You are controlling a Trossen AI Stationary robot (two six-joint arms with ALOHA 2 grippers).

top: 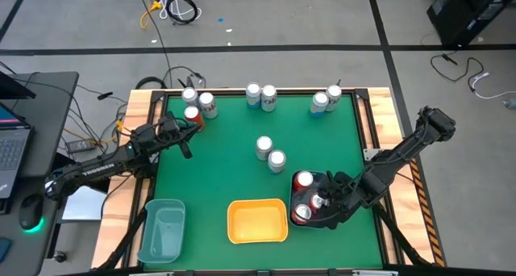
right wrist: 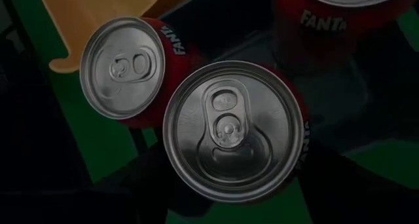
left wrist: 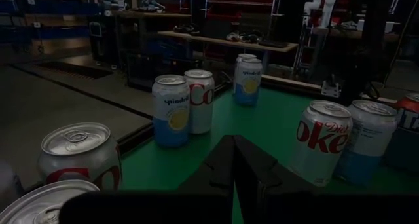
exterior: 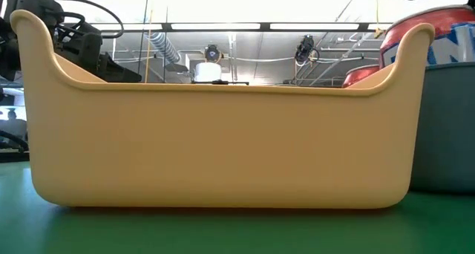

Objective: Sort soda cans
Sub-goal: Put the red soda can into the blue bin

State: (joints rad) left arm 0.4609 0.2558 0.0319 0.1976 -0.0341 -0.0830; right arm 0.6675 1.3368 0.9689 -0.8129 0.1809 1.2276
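The green surface carries a teal bin and a yellow bin at its near edge, a dark bin beside the yellow one, and upright soda cans at centre and along the far edge.

Three red soda cans stand upright together; eight silver ones stand scattered, upright, elsewhere.

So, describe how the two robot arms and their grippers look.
Both arms are black and slender, built of jointed tubular links. The left arm carries white TROSSEN lettering along its link. The left gripper has dark, wedge-shaped fingers. The right gripper is likewise black.
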